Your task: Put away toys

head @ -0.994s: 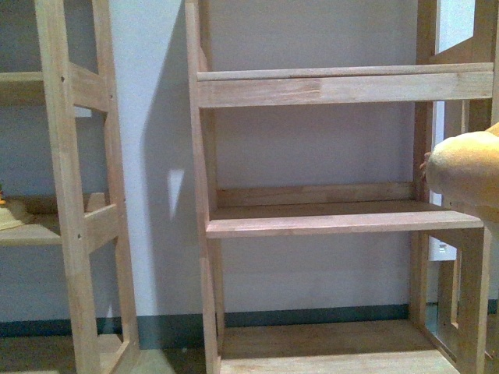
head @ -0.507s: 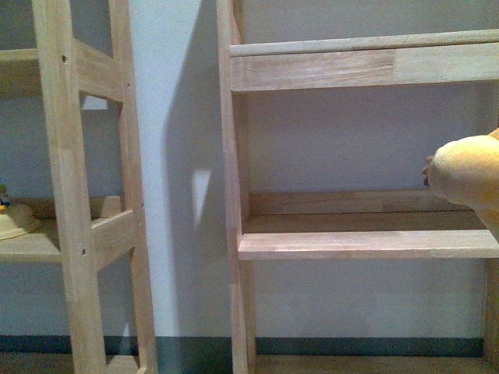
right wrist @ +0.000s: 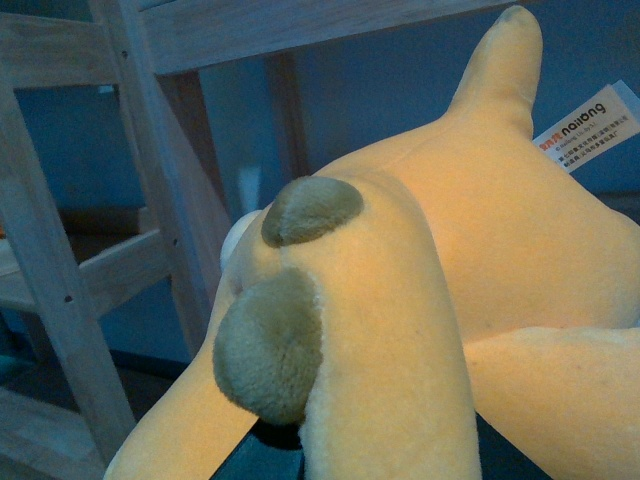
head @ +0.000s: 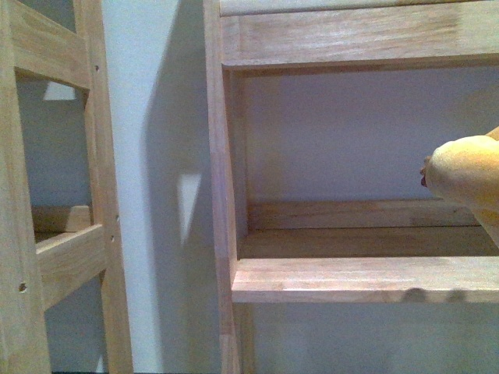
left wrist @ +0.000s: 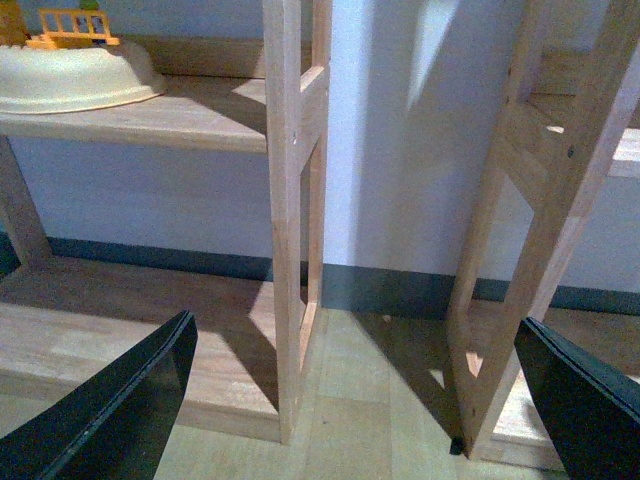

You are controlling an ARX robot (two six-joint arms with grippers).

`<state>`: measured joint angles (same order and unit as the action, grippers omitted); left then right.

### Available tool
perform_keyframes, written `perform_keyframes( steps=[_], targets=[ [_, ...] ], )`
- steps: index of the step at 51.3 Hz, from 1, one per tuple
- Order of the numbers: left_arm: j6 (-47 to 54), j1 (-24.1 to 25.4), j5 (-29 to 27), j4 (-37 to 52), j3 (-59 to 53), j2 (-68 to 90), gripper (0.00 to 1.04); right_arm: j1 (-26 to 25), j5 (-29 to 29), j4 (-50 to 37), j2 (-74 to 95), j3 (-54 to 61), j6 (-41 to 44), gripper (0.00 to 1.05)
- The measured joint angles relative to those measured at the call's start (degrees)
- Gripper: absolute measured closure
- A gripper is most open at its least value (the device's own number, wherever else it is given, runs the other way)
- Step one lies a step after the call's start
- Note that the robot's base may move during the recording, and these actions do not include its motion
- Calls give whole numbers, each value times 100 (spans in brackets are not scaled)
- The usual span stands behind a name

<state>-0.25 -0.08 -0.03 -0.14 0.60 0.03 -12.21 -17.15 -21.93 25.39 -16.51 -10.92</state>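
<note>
The yellow-orange plush toy (head: 464,175) pokes in from the right edge of the front view, hanging just above the middle shelf board (head: 366,279) of the right wooden shelf unit. In the right wrist view the plush toy (right wrist: 420,270) fills most of the picture, with brownish patches and a white tag (right wrist: 590,125). My right gripper (right wrist: 370,455) is shut on it and mostly hidden beneath it. My left gripper (left wrist: 350,400) is open and holds nothing, its black fingers (left wrist: 120,410) spread wide above the floor between the two shelf units.
A second wooden shelf unit (head: 54,257) stands to the left, with a strip of pale wall between the two. On its shelf sits a cream bowl-shaped toy with an orange fence (left wrist: 75,70). A dark baseboard (left wrist: 390,290) runs along the wall above the wood floor.
The right shelf unit has grown larger and its middle board sits lower in the front view, so the view has closed in on it. The plush keeps its place at the right edge.
</note>
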Motion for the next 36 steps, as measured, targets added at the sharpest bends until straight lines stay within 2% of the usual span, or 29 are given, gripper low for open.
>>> perform_keyframes(
  steps=[22,28,33,36],
  targets=[
    [0,0,0,0,0,0,6,-11,-42,35,4,-2,20,88],
    [0,0,0,0,0,0,6,-144,-737,1285,20,-463,656,88],
    [0,0,0,0,0,0,6,-66,-780,1766,46,-881,1012,88],
    [0,0,0,0,0,0,6,94,-601,1856,26,-1237,1178,88]
  ],
)
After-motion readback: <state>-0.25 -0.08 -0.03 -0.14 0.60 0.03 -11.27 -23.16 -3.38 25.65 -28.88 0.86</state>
